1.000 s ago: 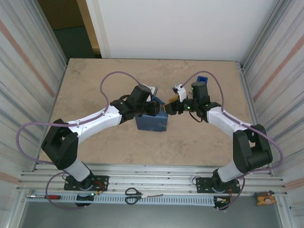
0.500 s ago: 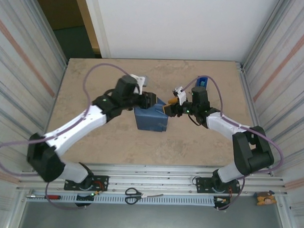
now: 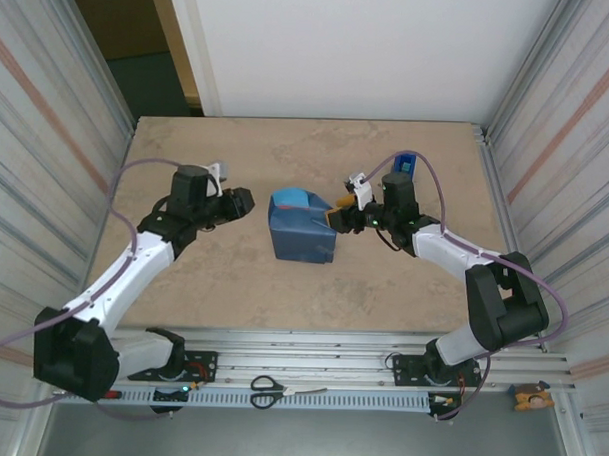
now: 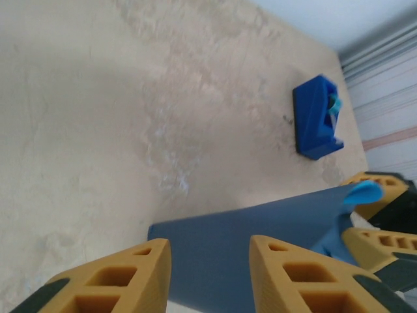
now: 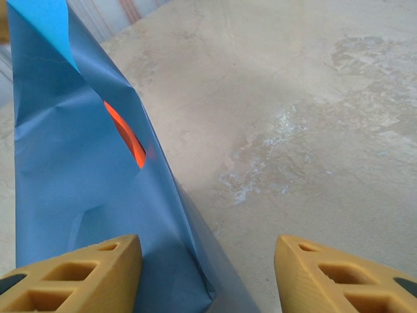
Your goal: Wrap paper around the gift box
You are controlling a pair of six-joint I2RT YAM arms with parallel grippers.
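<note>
The gift box [image 5: 128,137] is wrapped in the blue paper [image 3: 302,238] at the middle of the table, and a sliver of orange shows through a gap in the right wrist view. A light blue flap [image 3: 290,200] stands up on top. My left gripper [image 3: 240,201] is open and well clear to the left of the parcel; in its wrist view its jaws [image 4: 210,251] frame the paper [image 4: 260,228] from a distance. My right gripper [image 3: 339,217] is open at the parcel's right side. There its jaws [image 5: 207,251] straddle the lower edge of the paper [image 5: 65,163].
A blue tape dispenser [image 3: 406,164] sits at the back right of the table, also in the left wrist view as the tape dispenser [image 4: 316,117]. Scissors [image 3: 269,391] lie on the rail in front of the arm bases. Metal walls close in both sides.
My left arm has pulled back to the left, off the parcel, and its gripper has opened. The right gripper has stayed at the parcel's right side.
</note>
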